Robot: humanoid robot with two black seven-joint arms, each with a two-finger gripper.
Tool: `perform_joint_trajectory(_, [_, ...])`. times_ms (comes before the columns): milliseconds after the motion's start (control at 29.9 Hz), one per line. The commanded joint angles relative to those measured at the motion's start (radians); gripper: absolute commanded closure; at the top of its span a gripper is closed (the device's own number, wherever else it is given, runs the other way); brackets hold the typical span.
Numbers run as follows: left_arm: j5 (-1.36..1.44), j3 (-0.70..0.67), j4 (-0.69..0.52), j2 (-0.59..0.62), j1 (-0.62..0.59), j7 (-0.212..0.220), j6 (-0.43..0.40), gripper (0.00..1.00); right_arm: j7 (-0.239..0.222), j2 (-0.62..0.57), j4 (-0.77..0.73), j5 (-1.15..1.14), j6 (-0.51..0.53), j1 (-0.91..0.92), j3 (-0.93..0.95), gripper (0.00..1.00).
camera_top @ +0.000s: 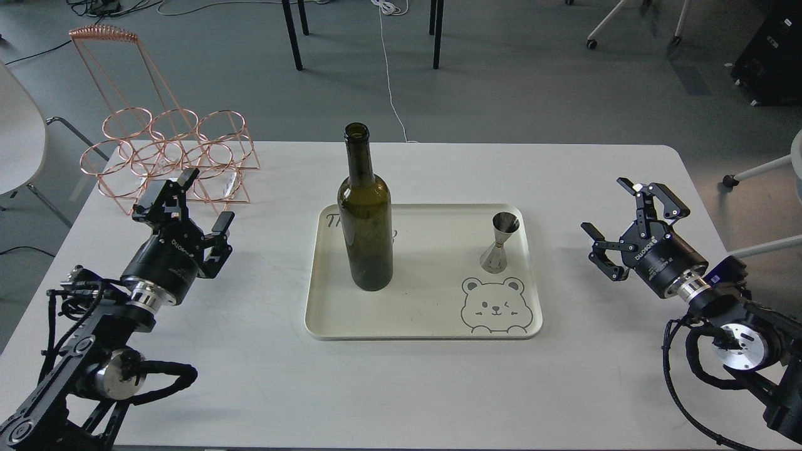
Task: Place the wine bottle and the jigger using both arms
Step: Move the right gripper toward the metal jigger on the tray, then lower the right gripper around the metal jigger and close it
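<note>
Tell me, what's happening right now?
Left gripper and right gripper open, empty. Wine bottle and jigger upright on tray. Nothing in the way.

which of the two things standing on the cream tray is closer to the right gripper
The small shiny steel hourglass jigger, standing at the tray's right side toward the open right gripper; the tall dark green glass wine bottle stands left of centre.

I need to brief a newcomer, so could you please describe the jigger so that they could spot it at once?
Start at the cream tray in the middle of the white table. Near its right edge, just above the printed bear, stands the jigger. It is small, shiny steel and hourglass-shaped, unlike the tall dark green wine bottle.
</note>
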Motion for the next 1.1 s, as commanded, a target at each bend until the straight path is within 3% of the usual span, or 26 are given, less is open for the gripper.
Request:
perform_joint_trajectory(0, [0.004, -0.002, -0.006, 0.007, 0.010, -0.029, 0.006, 0.02, 0.010, 0.000, 0.000, -0.002, 0.000, 0.000, 0.000, 0.04])
perform_joint_trajectory(100, [-0.002, -0.002, -0.006, 0.007, 0.011, -0.041, 0.004, 0.02, 0.022, -0.011, 0.003, -0.029, 0.000, 0.000, 0.001, 0.04])
perform_joint_trajectory(200, [-0.007, -0.002, -0.006, 0.007, 0.012, -0.043, 0.001, 0.02, 0.059, -0.040, 0.008, -0.178, 0.000, 0.010, 0.014, 0.04])
perform_joint_trajectory(267, [0.001, 0.000, -0.006, 0.009, 0.012, -0.051, 0.000, 0.02, 0.059, -0.078, 0.031, -0.302, 0.000, 0.016, 0.019, 0.04])
perform_joint_trajectory(535, [0.002, 0.005, -0.017, 0.015, 0.012, -0.120, -0.002, 0.02, 0.059, -0.258, 0.285, -0.799, -0.009, 0.001, 0.042, 0.04])
perform_joint_trajectory(668, [0.002, 0.008, -0.018, 0.012, 0.011, -0.124, 0.000, 0.02, 0.059, -0.265, 0.339, -1.130, -0.247, -0.014, 0.016, 0.04])
perform_joint_trajectory(869, [0.001, 0.008, -0.018, 0.012, 0.010, -0.124, 0.001, 0.02, 0.059, -0.230, 0.341, -1.419, -0.712, -0.005, -0.104, 0.04])
perform_joint_trajectory(936, [0.001, 0.008, -0.018, 0.012, 0.010, -0.126, 0.001, 0.02, 0.059, -0.160, 0.303, -1.500, -0.820, -0.002, -0.125, 0.04])
perform_joint_trajectory(1069, [0.001, 0.008, -0.018, 0.009, 0.012, -0.127, 0.000, 0.02, 0.059, -0.054, 0.166, -1.680, -0.935, 0.003, -0.127, 0.04])
